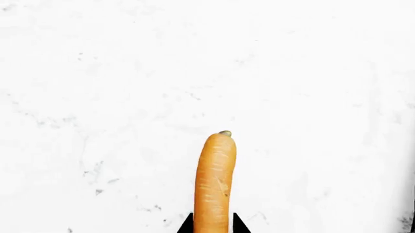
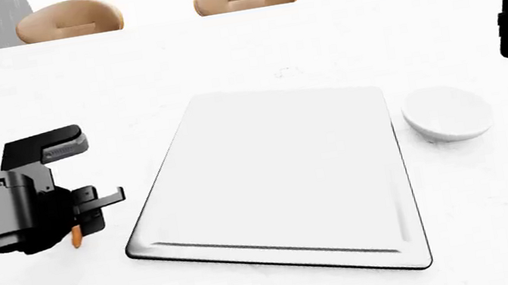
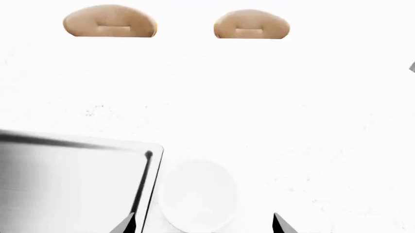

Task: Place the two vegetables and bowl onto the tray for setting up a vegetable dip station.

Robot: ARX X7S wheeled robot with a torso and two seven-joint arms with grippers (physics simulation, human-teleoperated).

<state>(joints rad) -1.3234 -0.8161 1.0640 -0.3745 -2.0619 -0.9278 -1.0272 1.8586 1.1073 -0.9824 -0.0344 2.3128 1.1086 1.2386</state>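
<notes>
Left arm reaches in low from the left side of the head view, wrist block dark and boxy. Left pincer (image 2: 80, 235) points downward, jaws closed on the carrot (image 1: 215, 184), one dark jaw tip either side of it. Right arm raised at far right; right pincer (image 3: 204, 224) hangs with jaws spread wide.

Carrot (image 1: 215, 182) clamped in left hand (image 1: 213, 224)

Very bright, even light overexposes the white tabletop (image 2: 250, 51); shadows are faint, all views sharp
</notes>
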